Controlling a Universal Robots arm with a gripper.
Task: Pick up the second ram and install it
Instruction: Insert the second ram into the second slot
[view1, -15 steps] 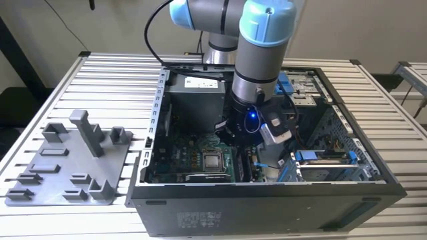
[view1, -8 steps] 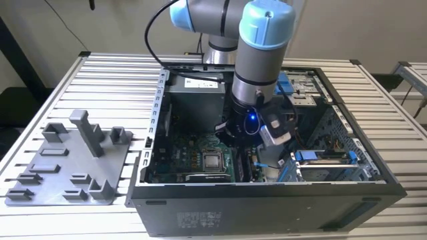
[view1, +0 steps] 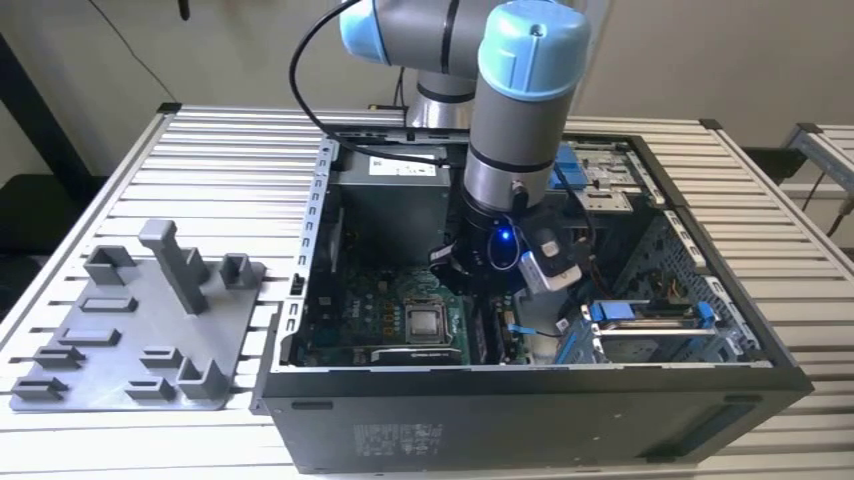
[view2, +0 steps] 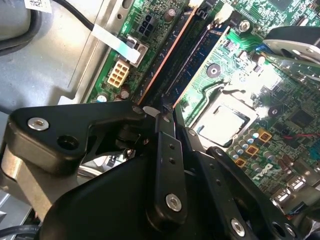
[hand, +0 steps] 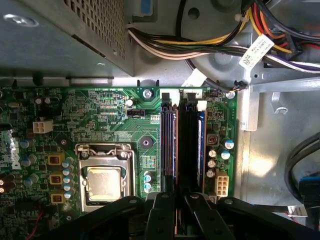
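Grey tray (view1: 134, 340) on the tabletop (view1: 240, 160); at right, inside the open case (view1: 534, 400), the claw (hand: 177, 207) grips the second ram (hand: 179, 145) edge-on above the motherboard slots (hand: 168, 140). Judged light, stiff, fragile; best gripped by its long edges
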